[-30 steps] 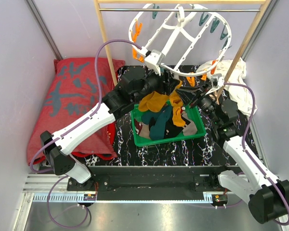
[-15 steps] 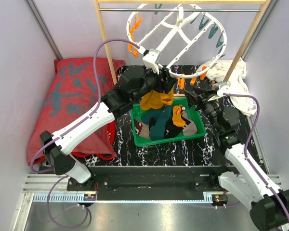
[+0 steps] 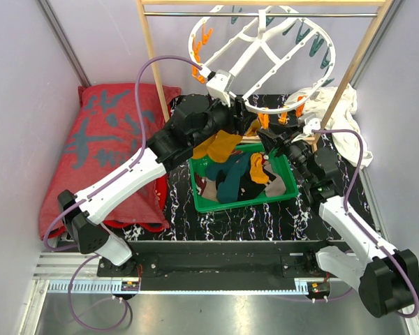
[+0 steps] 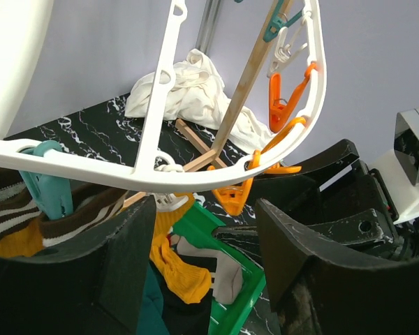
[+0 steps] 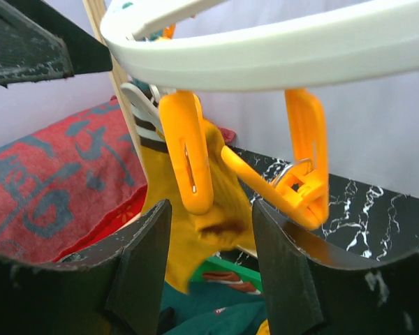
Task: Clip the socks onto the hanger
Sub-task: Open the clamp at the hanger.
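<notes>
The white oval hanger [image 3: 272, 112] hangs tilted from the rail, its low rim between my two grippers. A mustard sock [image 3: 220, 144] with a striped cuff [image 4: 17, 223] hangs at that rim beside a teal peg [image 4: 49, 197]. My left gripper [image 3: 234, 122] is open just under the rim [image 4: 126, 171], with nothing between its jaws [image 4: 206, 209]. My right gripper [image 3: 271, 139] is open, and an orange peg [image 5: 188, 150] hangs between its jaws [image 5: 211, 209] with the mustard sock [image 5: 195, 223] behind it. A second orange peg [image 5: 304, 174] sits against the right finger.
A green basket [image 3: 227, 204] below holds more socks, among them a dark teal one [image 3: 230, 183] and a mustard one [image 3: 260, 171]. The wooden rack post [image 3: 152, 63] stands left of the hanger. A red cloth [image 3: 105, 153] lies left and a white cloth [image 3: 335, 112] right.
The hanger has swung slightly. My right gripper has moved left to the orange pegs on the low rim. The mustard sock stays hanging by my left gripper.
</notes>
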Action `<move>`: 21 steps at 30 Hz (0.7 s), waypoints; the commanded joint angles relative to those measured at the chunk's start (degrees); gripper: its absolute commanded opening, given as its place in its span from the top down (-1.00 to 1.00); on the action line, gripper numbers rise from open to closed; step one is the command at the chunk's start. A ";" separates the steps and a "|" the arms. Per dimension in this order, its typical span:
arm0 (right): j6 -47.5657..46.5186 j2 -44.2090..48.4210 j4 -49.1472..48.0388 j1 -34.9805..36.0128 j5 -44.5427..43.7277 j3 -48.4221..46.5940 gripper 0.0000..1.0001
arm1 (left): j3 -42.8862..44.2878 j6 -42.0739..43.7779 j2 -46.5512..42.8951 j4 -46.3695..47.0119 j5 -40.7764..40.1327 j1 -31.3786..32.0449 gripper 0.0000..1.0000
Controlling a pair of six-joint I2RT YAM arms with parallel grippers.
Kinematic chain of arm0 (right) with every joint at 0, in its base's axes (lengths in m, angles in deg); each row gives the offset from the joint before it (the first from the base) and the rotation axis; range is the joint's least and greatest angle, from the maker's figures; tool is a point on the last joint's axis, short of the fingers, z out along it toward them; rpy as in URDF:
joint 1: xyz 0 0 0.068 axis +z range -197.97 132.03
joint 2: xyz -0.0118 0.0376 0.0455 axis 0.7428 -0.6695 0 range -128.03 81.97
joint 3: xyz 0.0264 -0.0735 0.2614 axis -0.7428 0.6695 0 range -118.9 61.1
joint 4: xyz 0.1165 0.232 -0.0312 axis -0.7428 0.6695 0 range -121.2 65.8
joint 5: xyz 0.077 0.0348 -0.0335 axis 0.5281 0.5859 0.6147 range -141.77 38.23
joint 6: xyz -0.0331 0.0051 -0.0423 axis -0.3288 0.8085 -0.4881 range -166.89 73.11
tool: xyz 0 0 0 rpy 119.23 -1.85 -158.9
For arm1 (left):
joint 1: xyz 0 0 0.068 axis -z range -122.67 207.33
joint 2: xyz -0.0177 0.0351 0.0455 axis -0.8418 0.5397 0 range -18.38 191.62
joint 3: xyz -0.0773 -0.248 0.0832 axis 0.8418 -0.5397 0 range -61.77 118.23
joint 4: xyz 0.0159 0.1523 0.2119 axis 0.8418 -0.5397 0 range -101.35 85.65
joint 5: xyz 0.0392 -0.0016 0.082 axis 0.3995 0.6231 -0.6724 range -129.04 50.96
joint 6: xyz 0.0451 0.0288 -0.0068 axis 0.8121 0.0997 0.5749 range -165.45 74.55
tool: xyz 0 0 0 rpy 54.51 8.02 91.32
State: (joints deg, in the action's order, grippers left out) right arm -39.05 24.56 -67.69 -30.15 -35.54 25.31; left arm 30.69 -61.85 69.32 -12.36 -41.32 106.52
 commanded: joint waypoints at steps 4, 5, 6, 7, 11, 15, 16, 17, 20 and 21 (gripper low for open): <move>0.51 -0.69 -7.10 -0.33 2.58 -4.20 -0.12 | 2.81 -0.56 -0.78 1.24 0.17 -0.15 -0.24; 0.69 -0.78 -7.19 -0.33 2.67 -4.37 -0.11 | 2.89 -0.56 -0.78 1.24 0.17 -0.06 -0.24; 0.78 -1.12 -7.37 -0.33 2.84 -4.55 -0.10 | 2.90 -0.73 -0.69 1.24 0.35 -0.15 -0.25; 0.95 -1.30 -7.63 -0.33 2.93 -4.81 -0.08 | 2.90 -0.65 -0.69 1.24 0.52 -0.15 -0.24; 1.48 -2.53 -8.86 -0.33 3.37 -5.17 -0.04 | 2.81 -1.17 -0.95 1.24 0.96 -0.15 -0.25; 2.27 -4.11 -10.36 -0.33 4.77 -5.17 -0.03 | 2.63 -1.26 -1.13 1.24 0.97 -0.15 -0.25; 2.36 -4.29 -10.36 -0.25 4.78 -5.25 -0.03 | 2.63 -1.26 -1.13 1.07 0.97 -0.06 -0.25; 2.36 -4.47 -10.36 -0.33 4.86 -5.34 -0.02 | 2.63 -1.26 -1.22 1.24 1.14 -0.15 -0.25; 2.18 -5.08 -10.36 -0.25 4.78 -5.34 0.02 | 2.89 -1.44 -1.39 1.24 1.84 -0.15 -0.25; 2.27 -5.43 -10.36 -0.33 4.86 -5.43 0.02 | 2.90 -1.70 -1.57 1.16 1.93 -0.15 -0.24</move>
State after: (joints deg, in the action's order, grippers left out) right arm -37.09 19.65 -74.40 -30.15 -31.67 22.42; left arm 30.89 -62.79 69.32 -12.45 -40.76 106.52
